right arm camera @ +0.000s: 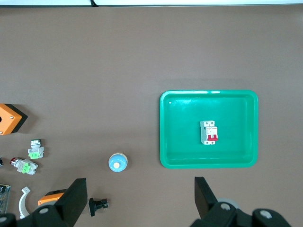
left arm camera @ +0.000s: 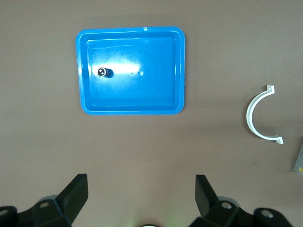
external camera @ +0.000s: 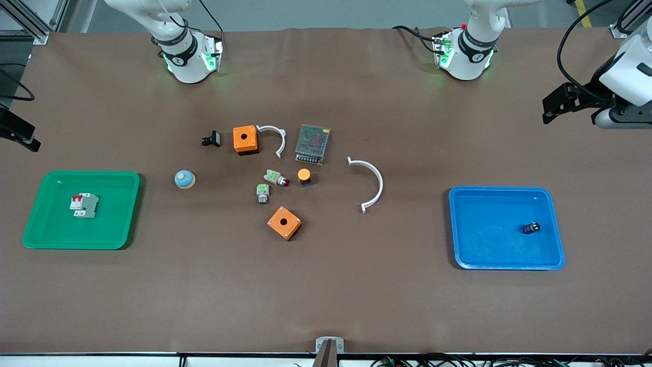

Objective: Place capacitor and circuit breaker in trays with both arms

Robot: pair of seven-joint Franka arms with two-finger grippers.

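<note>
capacitor lies in blue tray | breaker lies in green tray | left gripper and right gripper, fingers spread, empty | both placed, we judge; we retreat high, clear of both trays.

white arms, black joint bands, green LEDs glowing at bases. black cables trailing. black two-finger grippers, angular fingertips.

Open table between the trays, clutter in the middle

The green tray and blue tray have bare table around them; the large white bracket lies between the central parts and the blue tray.
</note>
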